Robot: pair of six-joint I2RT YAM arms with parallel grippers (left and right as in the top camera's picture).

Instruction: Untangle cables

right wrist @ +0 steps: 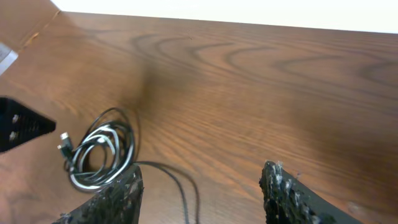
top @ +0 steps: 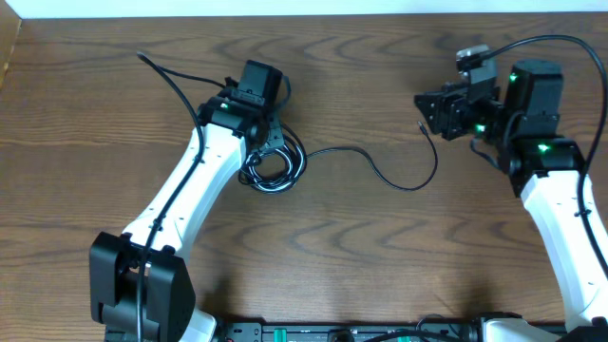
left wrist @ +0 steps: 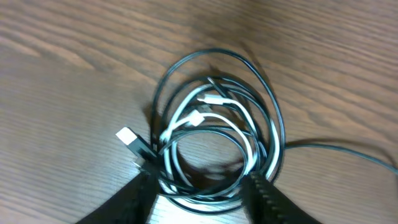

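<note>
The cables lie in a tangled coil [top: 275, 166] on the wooden table: black loops wound with a white cable [left wrist: 214, 121], whose plug ends show inside the coil. One black cable [top: 380, 171] trails right from the coil to a plug end near the right arm. My left gripper [left wrist: 202, 186] is open and is held well above the coil. My right gripper [right wrist: 202, 186] is open and empty above the table, with the trailing black cable [right wrist: 183, 190] passing between its fingers below. The coil also shows in the right wrist view [right wrist: 99, 155].
A thicker black cord [top: 171, 76] runs from the left arm toward the table's back left. Another black cord [top: 570, 47] loops over the right arm. The table's back edge [top: 304, 14] meets a white wall.
</note>
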